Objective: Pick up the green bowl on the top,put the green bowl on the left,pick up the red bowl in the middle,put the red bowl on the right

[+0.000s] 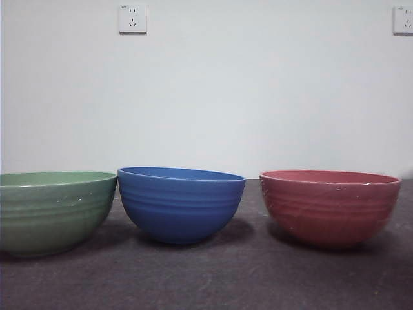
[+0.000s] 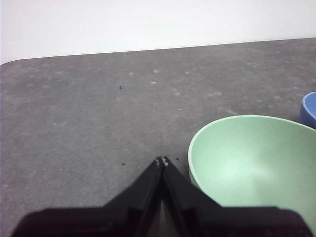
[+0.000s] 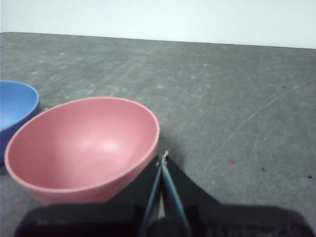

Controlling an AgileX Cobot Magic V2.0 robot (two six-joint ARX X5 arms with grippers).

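The green bowl (image 1: 51, 210) stands upright on the table at the left of the front view. It also shows in the left wrist view (image 2: 256, 163), empty. The red bowl (image 1: 329, 205) stands upright at the right, and shows empty in the right wrist view (image 3: 84, 148). My left gripper (image 2: 162, 161) is shut and empty, raised beside the green bowl's rim. My right gripper (image 3: 164, 158) is shut and empty, raised beside the red bowl's rim. Neither gripper shows in the front view.
A blue bowl (image 1: 181, 203) stands upright between the green and red bowls; its edge shows in both wrist views (image 2: 310, 108) (image 3: 17, 111). The dark grey table (image 1: 213, 278) runs back to a white wall with two sockets (image 1: 132, 19).
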